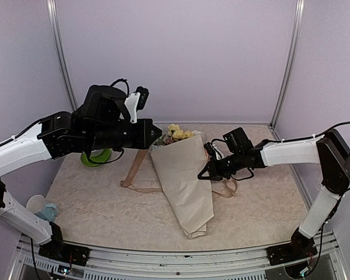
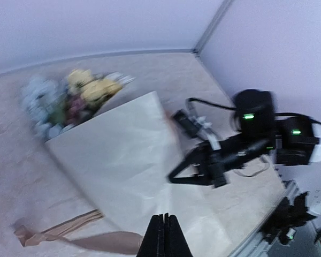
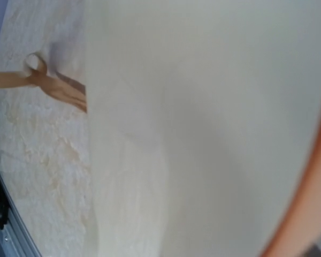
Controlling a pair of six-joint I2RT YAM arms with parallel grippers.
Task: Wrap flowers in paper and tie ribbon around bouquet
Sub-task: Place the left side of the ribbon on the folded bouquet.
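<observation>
On bench [image 1: 81, 198], paper [image 1: 184, 175] rolled round flowers [image 1: 178, 134], long axis far-to-near. Under it, crosswise, ribbon [image 1: 134, 169]: left end raised, held in clenched left pincer [image 1: 157, 129]. At paper's right edge, right pincer [image 1: 203, 174] clenched; grip on paper unclear.

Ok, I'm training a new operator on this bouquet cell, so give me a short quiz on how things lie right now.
1. True or false: the ribbon is tied in a bow around the paper.
2. Which gripper is down at the paper's edge? A) left gripper B) right gripper C) neither
3. At which end of the paper do the flowers stick out?
Key: 1 false: its left end is held up by the left gripper and it runs under the paper. 2 B: the left gripper hangs shut above the table. 3 the far end, away from the arm bases.
</observation>
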